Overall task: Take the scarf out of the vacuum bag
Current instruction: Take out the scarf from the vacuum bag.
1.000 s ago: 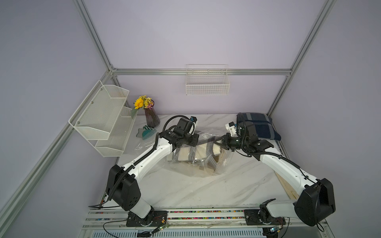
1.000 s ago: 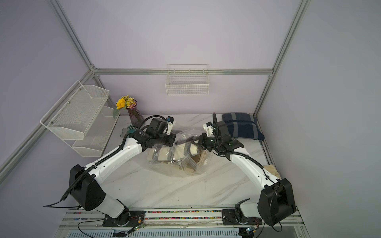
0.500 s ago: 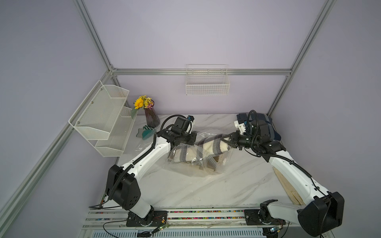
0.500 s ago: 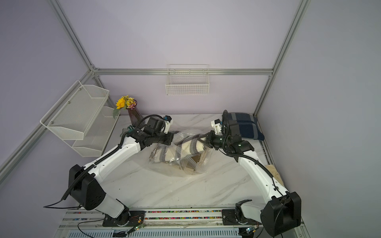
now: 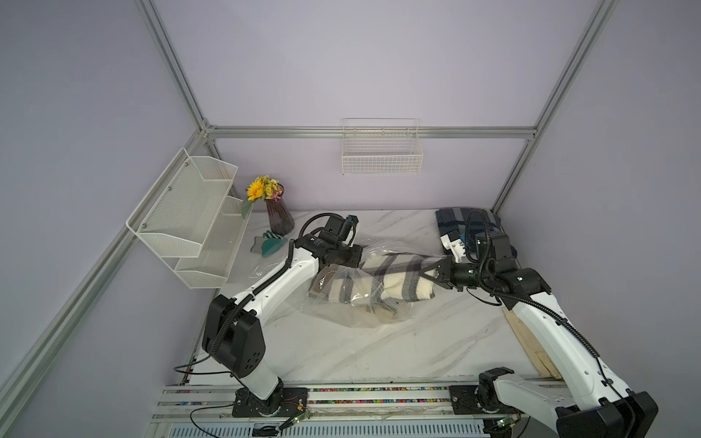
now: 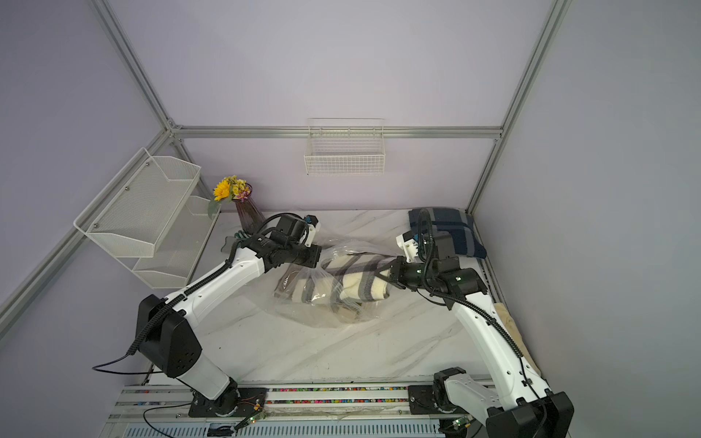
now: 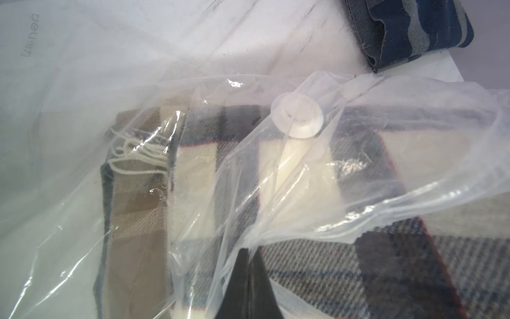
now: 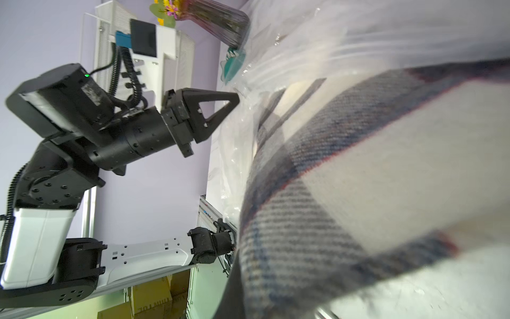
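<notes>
Left wrist view. The left gripper [image 7: 248, 255], its two dark jaws pressed together, pinched a fold of the vacuum bag [image 7: 276, 198] at the rim of its mouth. The round white valve cap [image 7: 297, 116] sat on the crinkled transparent film over the scarf [image 7: 372, 276], a cream, grey and brown plaid cloth lying partly inside the bag. Its white fringe [image 7: 138, 154] lay under the plastic. Faint grey lettering [image 7: 30, 36] marked the film. A folded dark blue cloth [image 7: 408, 30] rested on the marble table [image 7: 248, 36] beyond the bag.
</notes>
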`<act>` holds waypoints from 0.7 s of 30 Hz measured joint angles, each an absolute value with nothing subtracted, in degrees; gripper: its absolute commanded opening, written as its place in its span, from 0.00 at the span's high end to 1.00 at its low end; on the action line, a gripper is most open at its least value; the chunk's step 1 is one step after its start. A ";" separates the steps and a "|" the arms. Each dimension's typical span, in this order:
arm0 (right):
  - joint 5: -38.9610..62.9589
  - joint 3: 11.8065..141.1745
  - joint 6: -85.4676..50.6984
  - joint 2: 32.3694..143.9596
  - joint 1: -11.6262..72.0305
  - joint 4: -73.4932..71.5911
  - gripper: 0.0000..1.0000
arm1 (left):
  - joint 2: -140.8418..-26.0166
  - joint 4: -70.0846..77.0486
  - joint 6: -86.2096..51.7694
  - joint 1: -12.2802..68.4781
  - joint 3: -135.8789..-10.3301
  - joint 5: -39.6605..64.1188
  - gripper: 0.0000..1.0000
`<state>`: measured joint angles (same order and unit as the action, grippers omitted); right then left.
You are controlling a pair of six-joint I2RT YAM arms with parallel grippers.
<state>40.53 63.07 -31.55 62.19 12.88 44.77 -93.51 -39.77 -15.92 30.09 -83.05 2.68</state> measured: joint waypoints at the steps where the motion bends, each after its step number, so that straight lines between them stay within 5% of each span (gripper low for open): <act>1: 39.27 63.51 -30.28 62.15 12.88 47.31 0.98 | -93.54 -39.94 -15.94 30.00 -83.07 2.57 1.00; 21: 3.55 75.79 -18.09 73.28 12.91 75.55 1.00 | -97.65 -44.31 -18.50 26.63 -87.88 -1.63 1.00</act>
<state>3.55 75.79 -18.09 73.28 12.91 75.55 -97.65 -44.31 -18.50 26.63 -87.88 -1.63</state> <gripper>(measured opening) 0.096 0.047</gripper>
